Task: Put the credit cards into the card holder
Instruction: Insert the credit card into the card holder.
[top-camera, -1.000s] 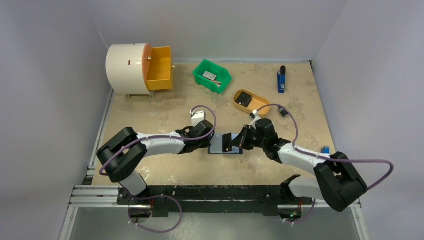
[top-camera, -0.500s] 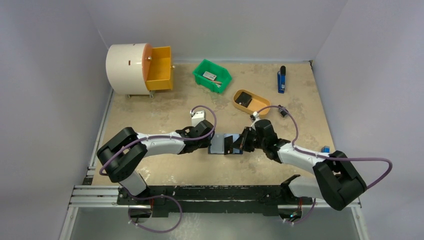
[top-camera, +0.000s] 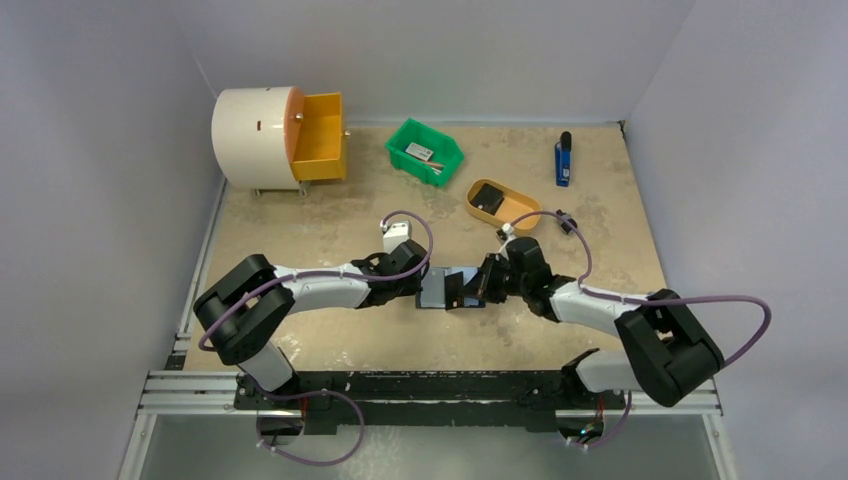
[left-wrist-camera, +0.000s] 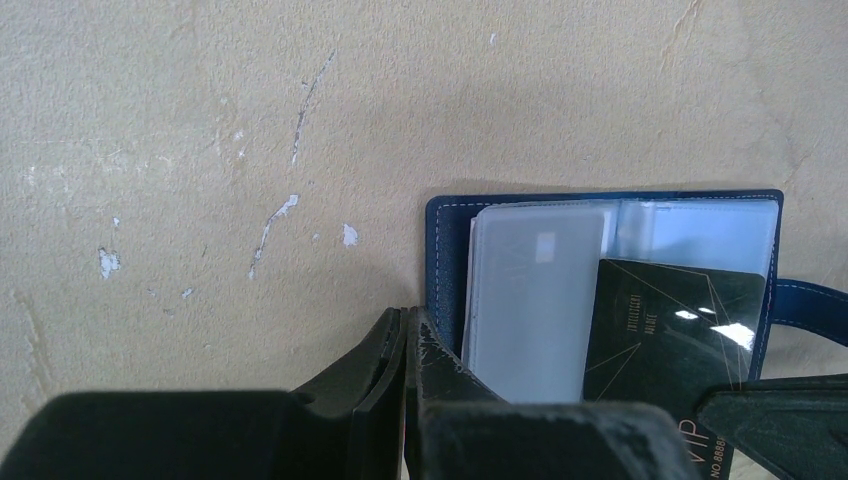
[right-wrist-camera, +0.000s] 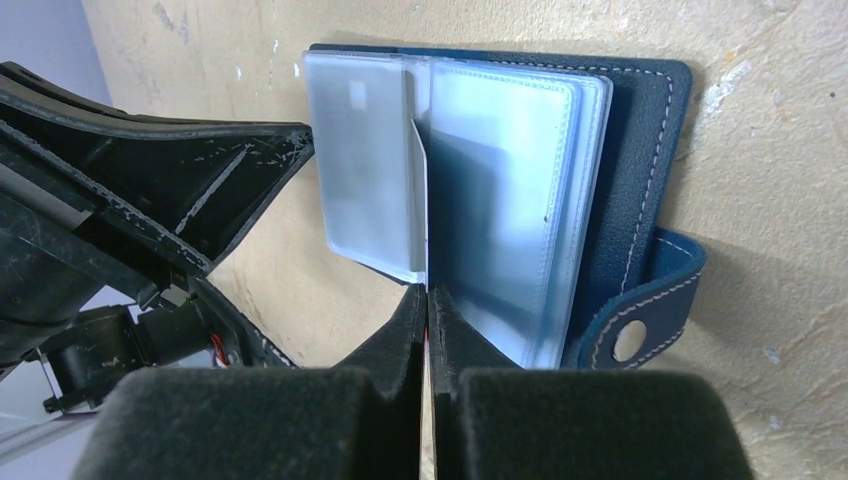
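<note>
Slippage is the risk: the left hand (left-wrist-camera: 405, 325), fingers together, merely pins the open card holder (top-camera: 433, 291), centre of the top view, to the desk (top-camera: 350, 220); the right hand (right-wrist-camera: 428, 298), clamped on the black card (left-wrist-camera: 665, 335), could snag a sleeve edge (right-wrist-camera: 420, 200) and shove it loose.

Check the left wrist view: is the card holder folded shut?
No, the card holder lies open, clear sleeves showing, with a dark card over them.
</note>
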